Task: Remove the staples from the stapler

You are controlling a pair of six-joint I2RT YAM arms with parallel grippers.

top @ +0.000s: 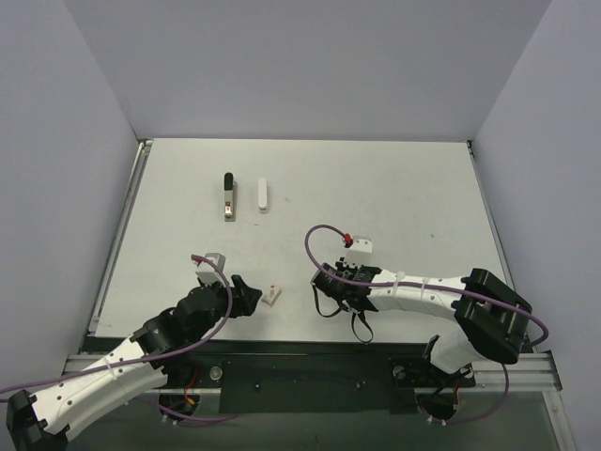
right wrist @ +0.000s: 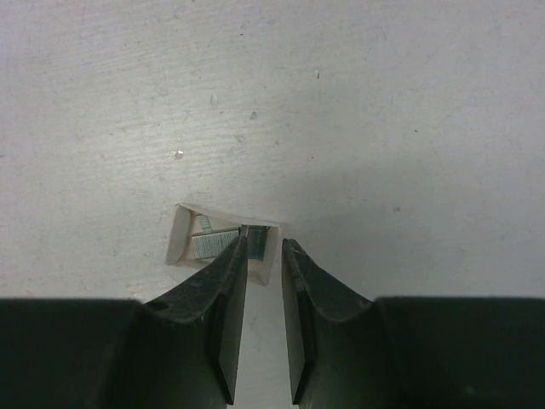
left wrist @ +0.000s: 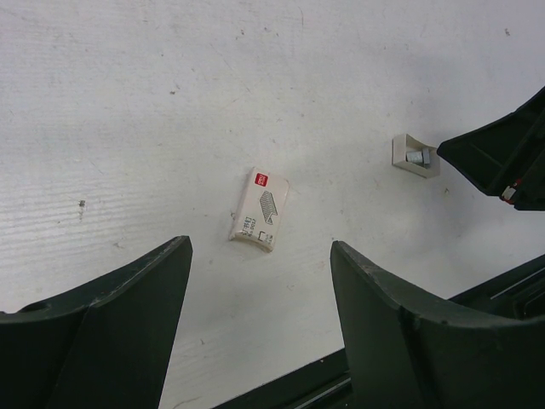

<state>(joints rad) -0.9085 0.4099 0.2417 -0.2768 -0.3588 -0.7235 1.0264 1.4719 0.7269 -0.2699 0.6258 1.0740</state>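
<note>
The black stapler (top: 228,195) lies far up the white desk (top: 394,188), beside a slim white bar (top: 263,195), well apart from both arms. The left fingers (left wrist: 128,315) are released, spread wide near a small white red-labelled staple box (left wrist: 260,209). The right fingers (right wrist: 213,298) stand almost together at a white open tray of silver staples (right wrist: 213,239); whether they grip it I cannot tell

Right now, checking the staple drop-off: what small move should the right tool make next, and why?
Probably open slightly wider, then lift away: the right tool sits narrow-jawed at the small white tray, what looks like a staple strip between its tips, with staples already lying inside.
</note>
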